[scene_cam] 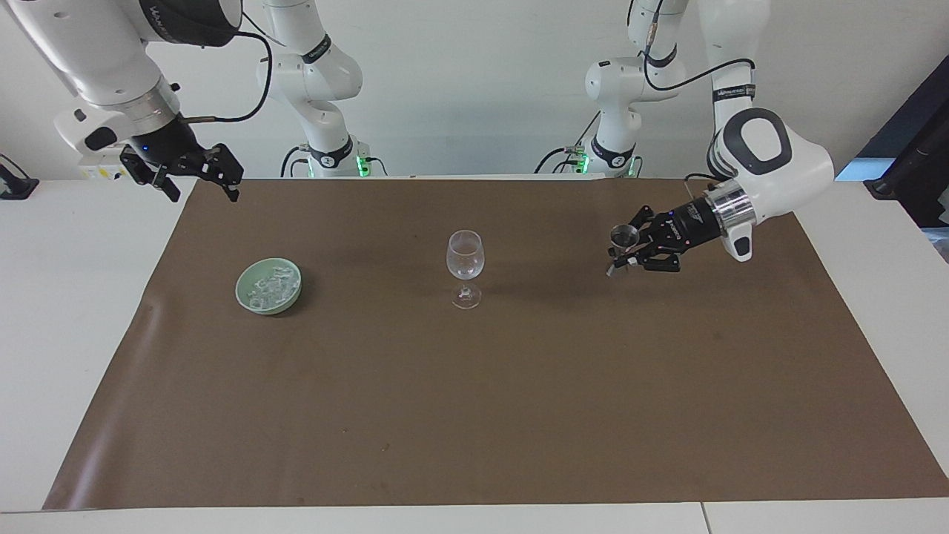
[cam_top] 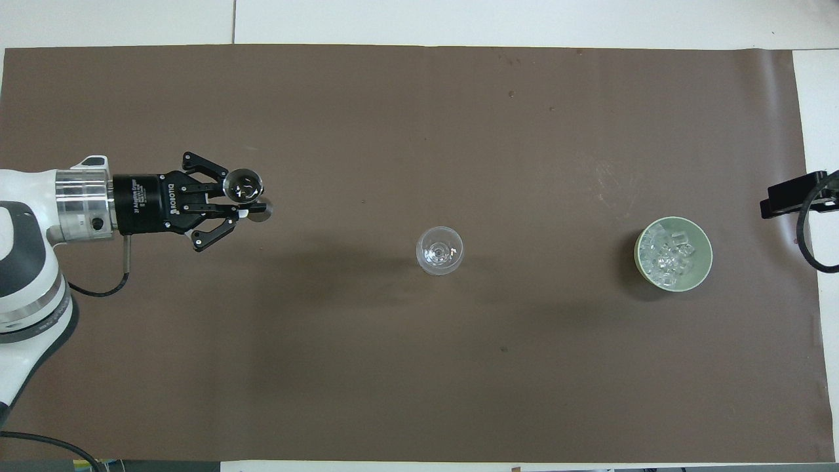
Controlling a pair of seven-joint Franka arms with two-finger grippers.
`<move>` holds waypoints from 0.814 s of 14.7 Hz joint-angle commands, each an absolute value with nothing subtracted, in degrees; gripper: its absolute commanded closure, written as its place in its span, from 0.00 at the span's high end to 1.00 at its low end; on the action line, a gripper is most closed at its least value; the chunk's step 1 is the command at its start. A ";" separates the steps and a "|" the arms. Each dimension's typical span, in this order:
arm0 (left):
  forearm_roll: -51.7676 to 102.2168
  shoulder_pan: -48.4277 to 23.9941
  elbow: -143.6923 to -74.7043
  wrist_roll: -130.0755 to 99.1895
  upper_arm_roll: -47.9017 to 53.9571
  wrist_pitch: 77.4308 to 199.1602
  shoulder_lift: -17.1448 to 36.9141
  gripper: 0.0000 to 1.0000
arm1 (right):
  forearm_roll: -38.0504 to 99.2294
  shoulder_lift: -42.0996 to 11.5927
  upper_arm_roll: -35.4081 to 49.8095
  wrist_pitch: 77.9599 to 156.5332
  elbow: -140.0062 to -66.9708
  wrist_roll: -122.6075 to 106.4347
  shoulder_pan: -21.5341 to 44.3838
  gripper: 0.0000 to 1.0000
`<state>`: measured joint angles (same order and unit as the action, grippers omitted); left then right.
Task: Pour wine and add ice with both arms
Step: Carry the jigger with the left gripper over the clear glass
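An empty clear stemmed glass [scene_cam: 465,259] stands upright mid-table; it also shows in the overhead view [cam_top: 439,251]. A pale green bowl [scene_cam: 243,291] toward the right arm's end holds the ice [scene_cam: 270,285], clear cubes, also seen from overhead [cam_top: 670,253]. My left gripper [scene_cam: 623,257] is shut on a small metal measuring cup [scene_cam: 624,236] and holds it upright in the air over the mat, between the left arm's end and the glass, well apart from the glass. In the overhead view the gripper [cam_top: 246,200] and cup [cam_top: 243,185] show too. My right gripper [scene_cam: 197,176] waits open, raised over the mat's edge.
A brown mat [scene_cam: 474,400] covers most of the white table. The bowl's rim [cam_top: 707,263] shows in the overhead view, and only the right gripper's tip [cam_top: 796,195] shows at the frame's edge.
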<state>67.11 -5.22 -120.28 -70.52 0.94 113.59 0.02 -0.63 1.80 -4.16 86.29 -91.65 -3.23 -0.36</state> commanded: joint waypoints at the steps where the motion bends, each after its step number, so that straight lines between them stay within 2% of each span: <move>1: 68.03 -12.28 -119.71 -76.10 0.09 119.86 -0.79 0.00 | 0.35 2.81 -3.96 86.04 -92.81 -2.55 -0.70 1.00; 6: 67.94 -23.89 -119.09 -80.59 0.18 132.60 0.00 0.00 | 0.35 2.81 -3.96 86.04 -92.81 -2.55 -0.70 1.00; 12: 60.30 -28.82 -119.09 -80.42 0.18 134.73 0.35 0.00 | 0.35 2.81 -3.96 86.04 -92.73 -2.55 -0.70 1.00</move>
